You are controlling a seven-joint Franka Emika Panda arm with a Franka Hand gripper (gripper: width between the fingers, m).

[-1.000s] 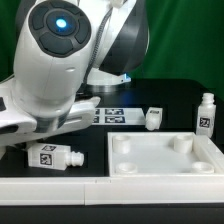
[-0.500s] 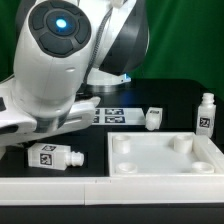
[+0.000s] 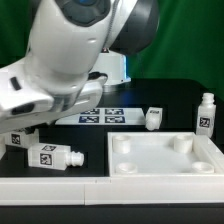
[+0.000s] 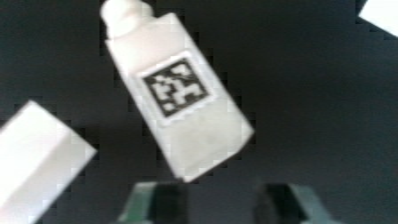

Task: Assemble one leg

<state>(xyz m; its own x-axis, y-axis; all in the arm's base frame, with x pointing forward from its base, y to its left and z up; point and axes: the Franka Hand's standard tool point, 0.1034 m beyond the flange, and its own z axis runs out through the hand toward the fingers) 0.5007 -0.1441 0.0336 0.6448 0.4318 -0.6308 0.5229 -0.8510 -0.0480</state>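
In the wrist view a white leg with a black-and-white tag lies on the black table, just beyond my open, empty gripper. Its near end lies close to the gap between my fingertips. In the exterior view the arm's bulk hides my gripper. There, one leg lies at the front left, and another peeks out at the left edge. A third leg lies mid-table and a fourth stands upright at the right.
The large white tray-like tabletop lies at the front right. The marker board lies behind the arm. A white slab-like object lies beside the leg in the wrist view; I cannot tell what it is.
The arm has swung and shifted toward the exterior view's right and upward, and a leg at the far left edge has come into view. The other parts have not moved.
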